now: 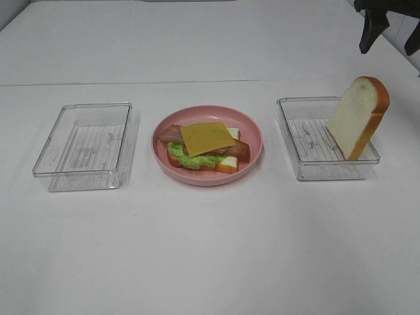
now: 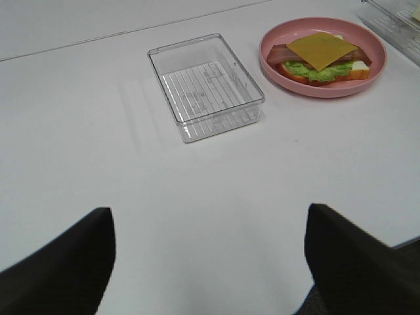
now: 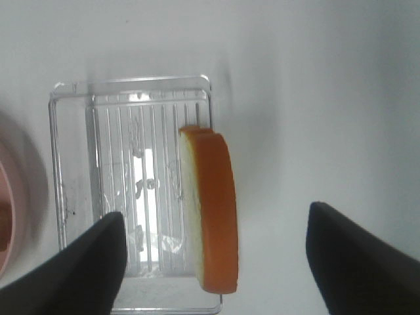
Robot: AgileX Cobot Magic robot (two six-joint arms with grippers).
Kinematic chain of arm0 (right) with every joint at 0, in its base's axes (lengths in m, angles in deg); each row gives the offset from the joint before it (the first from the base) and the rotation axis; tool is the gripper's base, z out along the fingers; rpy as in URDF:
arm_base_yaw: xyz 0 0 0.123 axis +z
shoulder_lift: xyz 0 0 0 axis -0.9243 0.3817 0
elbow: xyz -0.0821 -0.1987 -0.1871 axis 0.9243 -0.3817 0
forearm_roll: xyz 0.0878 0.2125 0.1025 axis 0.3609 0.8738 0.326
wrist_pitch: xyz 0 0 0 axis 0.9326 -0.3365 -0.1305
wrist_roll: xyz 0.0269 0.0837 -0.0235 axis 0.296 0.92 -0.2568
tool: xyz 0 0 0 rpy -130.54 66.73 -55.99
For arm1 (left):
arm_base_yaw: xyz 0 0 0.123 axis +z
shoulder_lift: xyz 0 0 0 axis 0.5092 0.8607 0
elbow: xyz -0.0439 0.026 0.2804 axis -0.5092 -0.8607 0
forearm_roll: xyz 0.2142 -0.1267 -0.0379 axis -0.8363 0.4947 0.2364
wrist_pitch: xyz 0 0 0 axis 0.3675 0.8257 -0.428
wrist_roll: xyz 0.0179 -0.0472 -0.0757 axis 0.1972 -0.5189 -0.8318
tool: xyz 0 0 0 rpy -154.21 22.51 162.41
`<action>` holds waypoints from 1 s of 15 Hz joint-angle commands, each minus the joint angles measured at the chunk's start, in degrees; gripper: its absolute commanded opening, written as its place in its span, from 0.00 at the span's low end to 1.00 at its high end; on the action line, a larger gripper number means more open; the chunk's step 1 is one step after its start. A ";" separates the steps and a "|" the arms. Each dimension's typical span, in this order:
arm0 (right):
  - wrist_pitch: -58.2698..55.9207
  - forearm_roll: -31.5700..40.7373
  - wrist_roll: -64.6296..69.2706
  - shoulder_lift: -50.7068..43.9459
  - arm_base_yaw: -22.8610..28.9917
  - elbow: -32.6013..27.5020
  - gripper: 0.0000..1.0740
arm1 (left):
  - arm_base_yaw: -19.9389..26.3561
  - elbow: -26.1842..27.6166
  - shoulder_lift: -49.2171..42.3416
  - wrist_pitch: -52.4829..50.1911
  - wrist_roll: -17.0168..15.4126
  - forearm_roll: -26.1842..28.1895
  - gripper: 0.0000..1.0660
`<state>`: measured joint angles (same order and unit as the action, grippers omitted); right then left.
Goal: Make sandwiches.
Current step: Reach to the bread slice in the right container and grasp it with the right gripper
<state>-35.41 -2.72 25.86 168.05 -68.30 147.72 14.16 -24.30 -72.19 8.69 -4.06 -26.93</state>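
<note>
The sandwich (image 1: 205, 146) lies on a round pink plate (image 1: 252, 125) at the table's middle: a bread slice, green lettuce (image 1: 187, 158), brown bacon (image 1: 169, 133) and a yellow cheese square (image 1: 206, 137) on top. It also shows in the left wrist view (image 2: 319, 58). A second bread slice (image 1: 357, 117) stands on edge in the right clear tray (image 1: 308, 141), leaning on its far-right wall. My right gripper (image 1: 392, 36) hangs open and empty high above the slice (image 3: 210, 210), which sits between its spread fingers in the right wrist view. My left gripper (image 2: 209, 211) is open and empty, well back from the plate.
An empty clear tray (image 1: 85, 146) stands left of the plate; it also shows in the left wrist view (image 2: 207, 85). The white table's front edge shows in the left wrist view (image 2: 407, 241). The plate's rim (image 3: 8, 216) lies beside the right tray (image 3: 98, 197).
</note>
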 commanded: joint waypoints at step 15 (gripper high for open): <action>-3.67 0.06 -2.46 7.73 0.00 -2.23 0.00 | 0.00 -0.34 -1.38 -0.57 0.00 -0.11 0.71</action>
<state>-35.64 -2.20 24.08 176.01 -68.30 145.82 14.16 -24.30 -72.19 8.69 -4.06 -26.93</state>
